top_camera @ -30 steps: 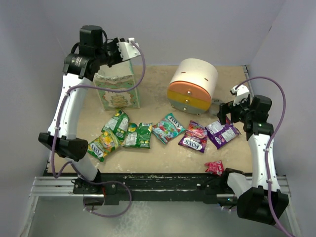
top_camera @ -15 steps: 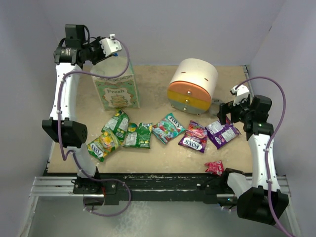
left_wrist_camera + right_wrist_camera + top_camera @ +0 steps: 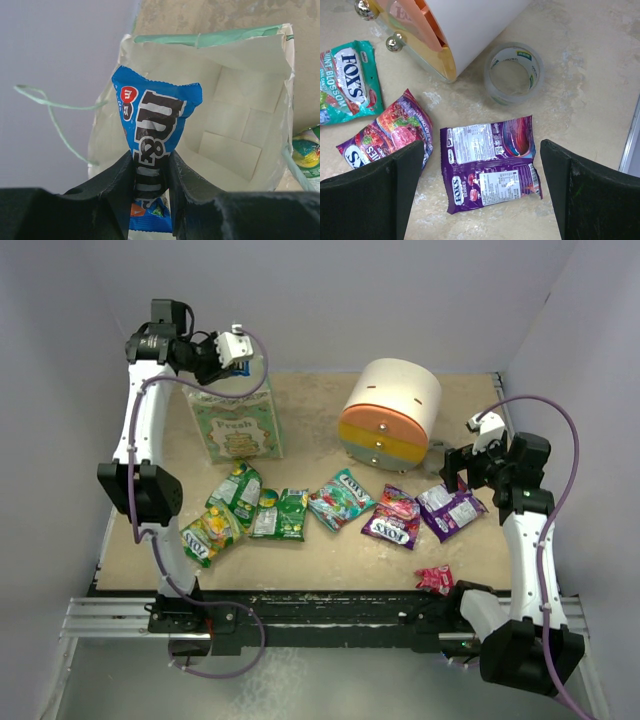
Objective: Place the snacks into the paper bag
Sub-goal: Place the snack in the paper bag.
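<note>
Perhaps nine snacks (image 3: 342,498), one paper bag (image 3: 240,430)

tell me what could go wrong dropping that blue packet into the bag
The blue packet, pinched by the left fingers, hangs near one side wall of the paper bag, not over its middle, so it may catch the rim or fall outside. The loose string handle close by could snag. The bag stands unheld, so a nudge may tip it.

The blue packet (image 3: 152,115) is partly hidden by the left pincer (image 3: 151,165); a green packet (image 3: 307,156) is cut off at the right edge.
</note>
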Robot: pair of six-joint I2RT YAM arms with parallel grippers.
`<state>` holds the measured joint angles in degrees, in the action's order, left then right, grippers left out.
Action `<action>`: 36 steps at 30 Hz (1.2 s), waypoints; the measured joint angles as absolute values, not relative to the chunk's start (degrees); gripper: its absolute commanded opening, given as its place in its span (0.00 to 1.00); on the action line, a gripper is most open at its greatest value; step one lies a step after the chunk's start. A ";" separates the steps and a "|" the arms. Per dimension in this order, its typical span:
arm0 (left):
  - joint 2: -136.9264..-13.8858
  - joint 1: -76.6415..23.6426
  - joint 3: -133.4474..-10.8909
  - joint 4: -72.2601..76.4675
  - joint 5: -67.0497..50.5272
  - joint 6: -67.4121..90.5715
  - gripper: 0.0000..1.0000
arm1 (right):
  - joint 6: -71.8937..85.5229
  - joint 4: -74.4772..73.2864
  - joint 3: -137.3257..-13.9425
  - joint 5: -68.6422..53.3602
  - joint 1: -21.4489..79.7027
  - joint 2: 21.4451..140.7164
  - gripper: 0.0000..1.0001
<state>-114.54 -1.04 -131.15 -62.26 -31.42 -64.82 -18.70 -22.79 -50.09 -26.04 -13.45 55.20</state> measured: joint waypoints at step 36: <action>-118.93 -0.12 -131.15 -68.12 -33.65 -67.92 0.53 | -19.07 -22.79 -50.09 -26.13 -13.45 55.42 1.00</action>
